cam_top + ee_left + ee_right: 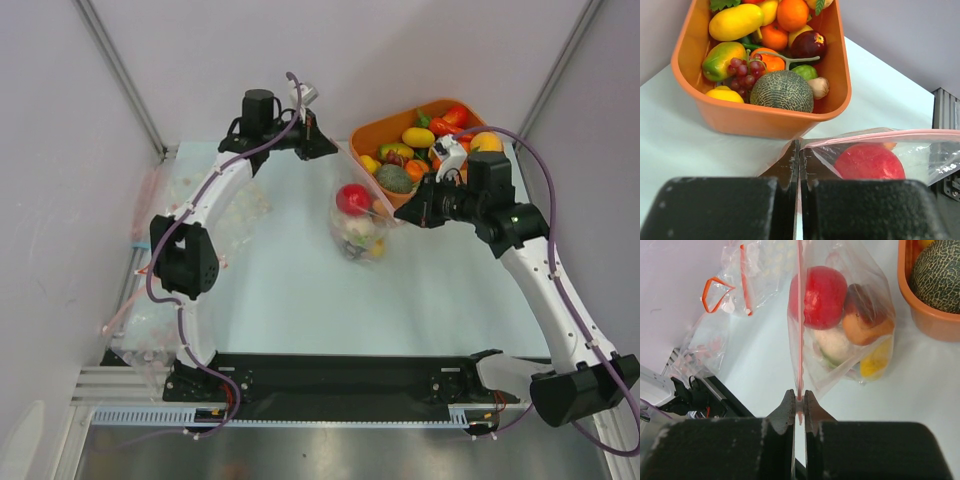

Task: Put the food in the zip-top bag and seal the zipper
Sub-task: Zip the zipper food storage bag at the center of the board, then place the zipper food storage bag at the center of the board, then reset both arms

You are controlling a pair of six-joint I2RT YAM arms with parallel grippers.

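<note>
- Two grippers are in view, and we find both pressed together. The right gripper pinches the zipper at its near end, with the pale-pink strip caught edge-on between the fingertips.
- From that pinch the zipper runs straight away from the right gripper. The zip-top bag falls to one side of it, bulging bottom hanging above the pale table.
- Just past those fingertips the food shows through the plastic. A red fruit lies against the strip, with an orange piece beside it. A yellow piece sits at the bag's outer edge.
- The left gripper shows no gap between its fingers. The other corner of the bag's mouth meets its tips and looks nipped there.
- From above, the strip stretches between the two grippers with the filled bag below it. We cannot tell whether it is sealed along its length.
- Close beyond the left gripper stands the orange tub, holding more food. A netted melon is nearest, then purple grapes, with yellow and orange fruits farther back.
- Farthest from the right gripper, off to the zipper's other side, spare bags with orange-red strips lie crumpled by the wall.
</note>
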